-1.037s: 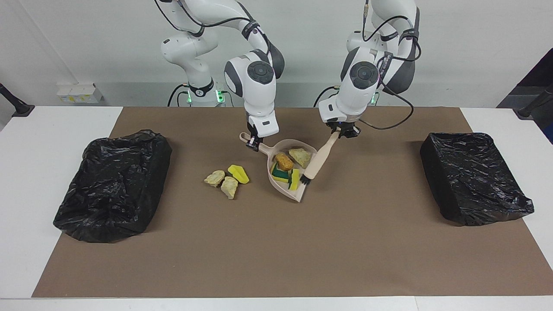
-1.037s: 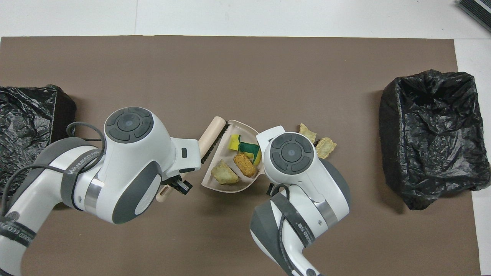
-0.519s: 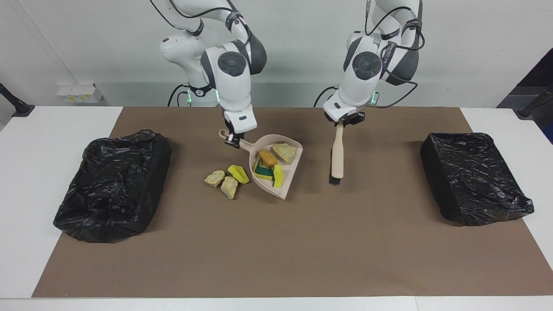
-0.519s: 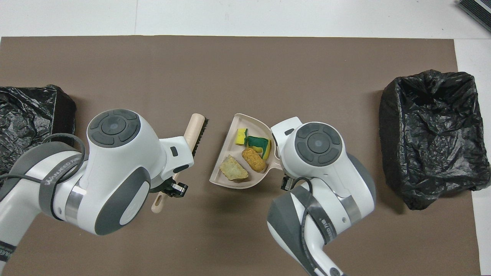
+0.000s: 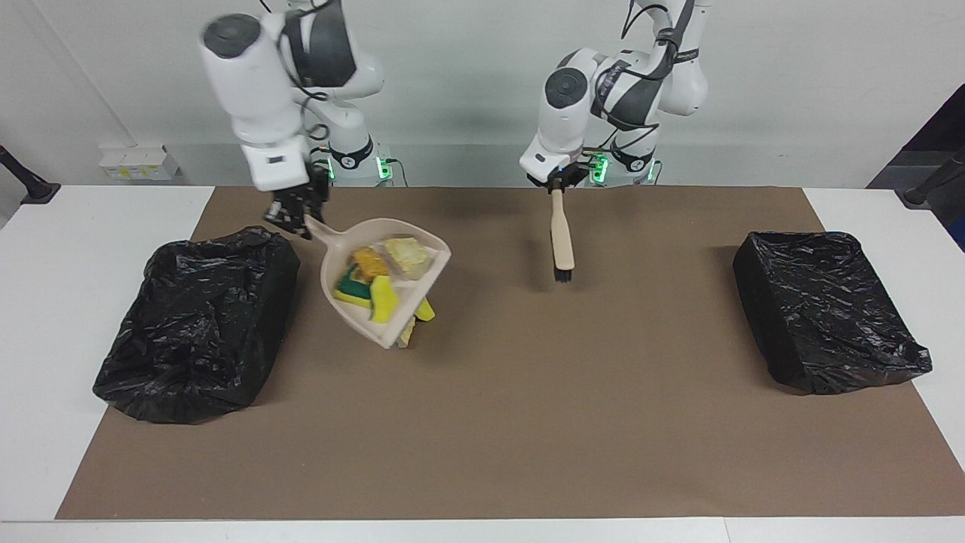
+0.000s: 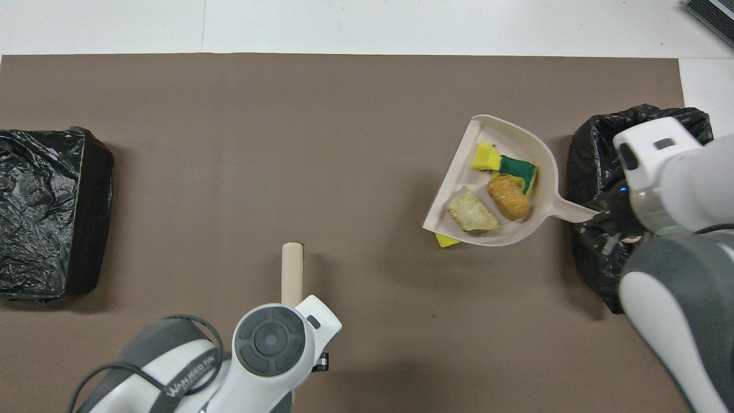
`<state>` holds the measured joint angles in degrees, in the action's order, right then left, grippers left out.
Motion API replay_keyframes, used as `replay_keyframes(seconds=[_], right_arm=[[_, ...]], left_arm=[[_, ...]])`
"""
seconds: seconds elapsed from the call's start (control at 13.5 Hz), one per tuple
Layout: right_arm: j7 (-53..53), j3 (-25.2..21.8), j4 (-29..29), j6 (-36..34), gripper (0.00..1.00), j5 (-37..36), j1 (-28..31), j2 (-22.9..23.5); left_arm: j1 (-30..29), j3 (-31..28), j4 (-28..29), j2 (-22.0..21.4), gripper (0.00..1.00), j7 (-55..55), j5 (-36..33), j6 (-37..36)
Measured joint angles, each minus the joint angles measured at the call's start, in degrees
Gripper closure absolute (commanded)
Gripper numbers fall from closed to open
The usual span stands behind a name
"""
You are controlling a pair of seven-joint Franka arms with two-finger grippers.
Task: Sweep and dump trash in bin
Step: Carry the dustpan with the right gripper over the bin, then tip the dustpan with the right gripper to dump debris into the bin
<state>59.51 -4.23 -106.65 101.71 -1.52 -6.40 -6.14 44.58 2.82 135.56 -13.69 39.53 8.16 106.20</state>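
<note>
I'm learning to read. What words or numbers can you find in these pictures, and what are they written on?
"WANJEEO PIPE", as far as it can be read: white letters on the black band around the left arm, overhead view; the last letters are unclear.
White lettering on a black band on the left arm in the facing view: too small to read.
Nothing readable on the dustpan, brush or bins.

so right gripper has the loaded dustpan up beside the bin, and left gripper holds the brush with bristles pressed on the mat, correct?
Not quite. The facing view shows the brush hanging from the left gripper with its bristles clear of the mat. The rest holds: the right gripper has the loaded dustpan up beside the bin.
</note>
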Motion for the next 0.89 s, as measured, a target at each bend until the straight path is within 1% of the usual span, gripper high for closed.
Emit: replay_keyframes(seconds=[0.15, 0.3, 0.44, 0.52, 0.67, 0.89], right_arm=[[8.3, -0.2, 1.65, -0.55, 1.0, -0.01, 7.75, 0.09], [16.14, -0.4, 2.31, -0.45, 1.0, -0.95, 14.62, 0.45], [21.67, -0.46, 2.8, 0.36, 1.0, -5.53, 19.41, 1.17], [24.34, -0.46, 2.88, 1.7, 1.0, -7.39, 21.2, 1.59], [29.15, -0.45, 2.94, 5.38, 1.0, -11.32, 24.02, 2.64], [32.16, -0.27, 2.98, 9.2, 1.0, -20.42, 25.34, 3.86]], left_arm=[[5.45, 0.05, 2.48, -1.47, 1.0, 4.07, 1.96, 1.88], [10.94, 0.11, 4.57, -1.94, 1.0, 7.78, 4.89, 5.29], [15.37, 0.15, 7.19, -1.95, 1.0, 12.9, 6.53, 9.45], [16.92, 0.15, 8.63, -1.95, 1.0, 14.95, 6.69, 11.03], [17.95, 0.08, 10.64, -1.96, 1.0, 16.49, 6.74, 12.32], [17.97, -0.23, 11.98, -1.98, 1.0, 16.54, 6.74, 12.45]])
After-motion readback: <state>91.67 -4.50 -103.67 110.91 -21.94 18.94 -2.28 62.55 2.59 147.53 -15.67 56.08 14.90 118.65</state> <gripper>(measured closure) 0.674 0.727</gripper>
